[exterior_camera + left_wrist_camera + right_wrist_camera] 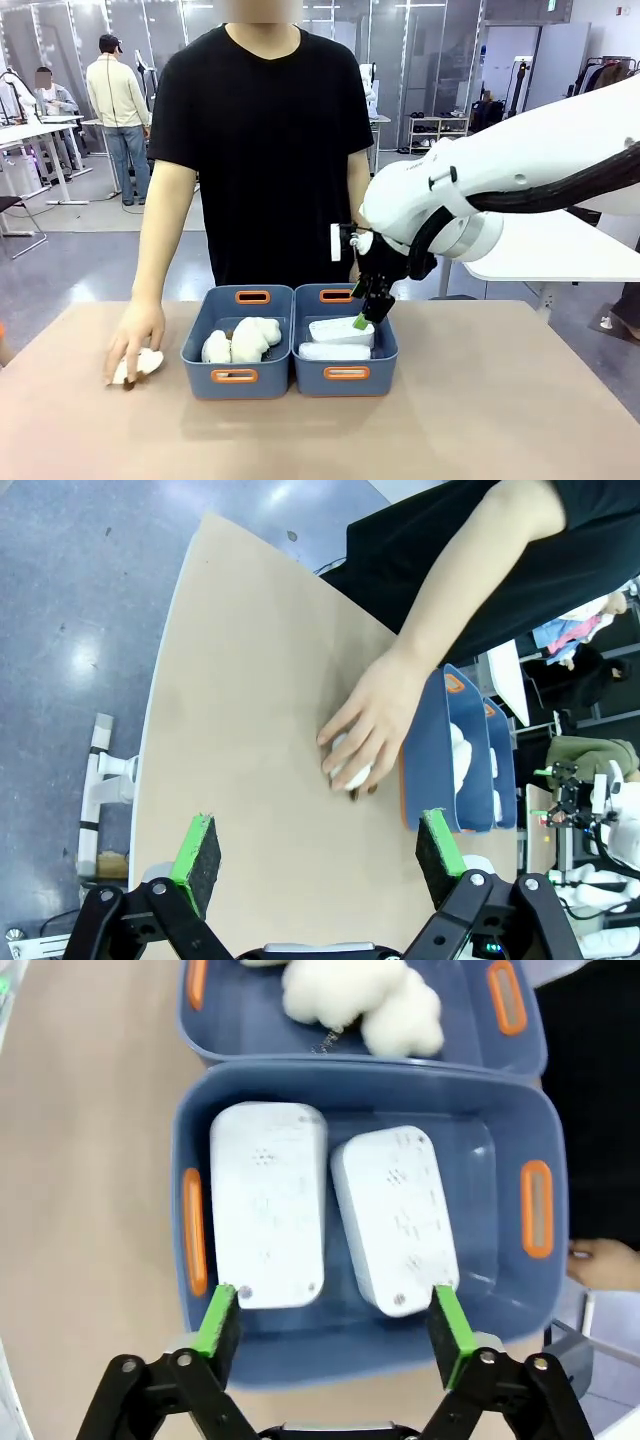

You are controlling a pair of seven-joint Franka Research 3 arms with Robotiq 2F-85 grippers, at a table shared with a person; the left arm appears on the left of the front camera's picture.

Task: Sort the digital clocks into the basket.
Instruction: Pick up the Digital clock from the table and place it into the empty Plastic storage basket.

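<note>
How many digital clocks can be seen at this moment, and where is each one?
2. Both lie side by side, not stacked, in the right-hand basket under the right claw: one digital clock nearer one handle slot, the other towards the middle. None seems hidden.

Two digital clocks [335,1215] crowd the basket [360,1085] floor; bare table [500,420] lies open beside it.

Two baskets stand side by side, touching, at the middle of the counter [500,400]. The right basket [345,372] holds both digital clocks [268,1203] [394,1218], lying next to each other. The left basket [238,374] holds plush toys [243,340]. Left of the baskets, the person's hand [135,338] rests on another plush toy [140,366] on the counter. The right tool [366,318] hangs over the right basket's far side.
</note>
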